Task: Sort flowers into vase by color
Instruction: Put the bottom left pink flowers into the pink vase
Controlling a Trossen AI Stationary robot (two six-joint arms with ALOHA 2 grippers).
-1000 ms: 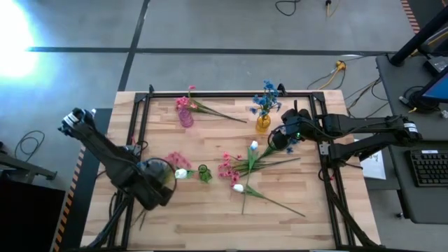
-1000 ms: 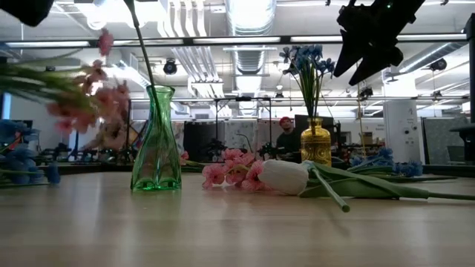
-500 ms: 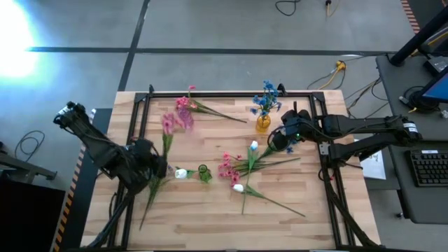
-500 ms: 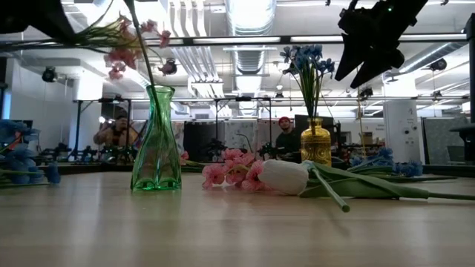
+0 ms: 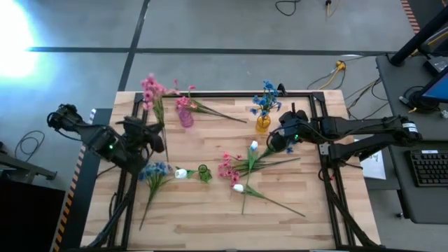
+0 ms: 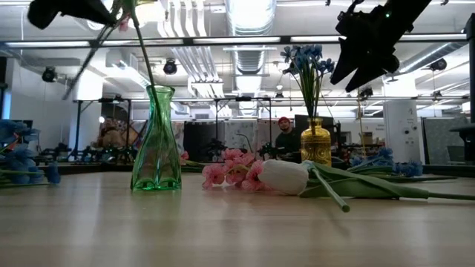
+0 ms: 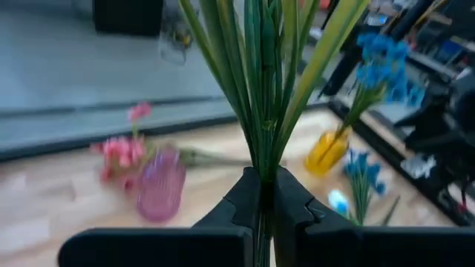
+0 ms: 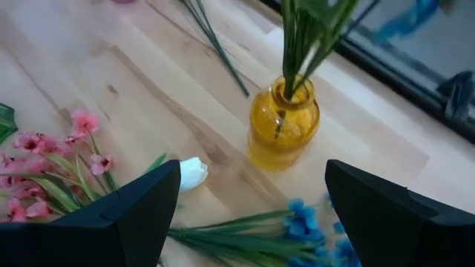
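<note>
Between the left gripper's [image 7: 261, 194] pinched fingers, pink flowers [image 5: 150, 89] near the pink vase [image 5: 185, 116]

Low view: pink flowers [image 6: 122, 16] cut off by the top edge; blue flowers [image 6: 16, 152] blurred, cut by the side edge. Left wrist view: stems [image 7: 263, 81] sharp, blossoms out of frame; pink vase [image 7: 160, 185] blurred.

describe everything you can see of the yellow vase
The yellow vase is small, of clear amber glass by its look, with a round belly and a narrow neck. It stands upright near the table's far edge, on the right arm's side. Blue flowers on green stems stand in it. Nothing else touches it; the right gripper hangs open just beside it, above a white tulip and loose blue sprigs.
</note>
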